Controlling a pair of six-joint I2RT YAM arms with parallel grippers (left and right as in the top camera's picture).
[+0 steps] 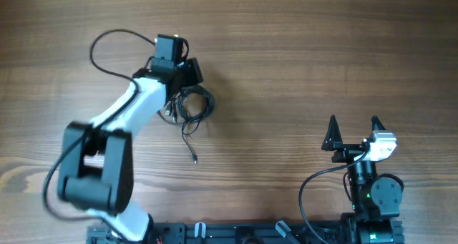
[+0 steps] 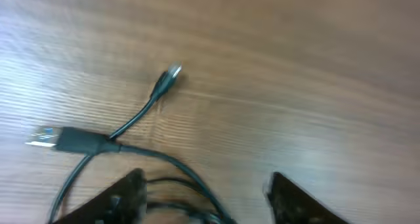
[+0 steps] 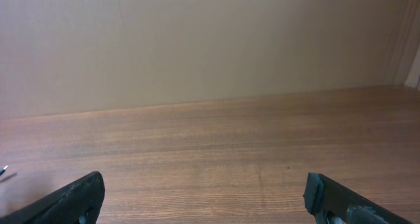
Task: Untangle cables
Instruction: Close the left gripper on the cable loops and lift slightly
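Note:
The cables (image 1: 190,104) lie as a small bundle of thin black loops on the wooden table, left of centre, with one loose tail ending in a plug (image 1: 195,158). My left gripper (image 1: 187,78) hovers over the bundle's top edge. In the left wrist view it (image 2: 203,199) is open, and dark cable strands (image 2: 184,175) run across the gap between its fingers (image 2: 121,199) without being pinched. A flat plug (image 2: 49,137) and a small plug (image 2: 168,78) lie ahead of it. My right gripper (image 1: 353,122) (image 3: 205,192) stands open and empty at the right.
The left arm's own thick black wire (image 1: 107,47) loops over the table at the upper left. The right arm's base and wire (image 1: 315,183) sit at the front right. A wall (image 3: 197,40) stands beyond the table's far edge.

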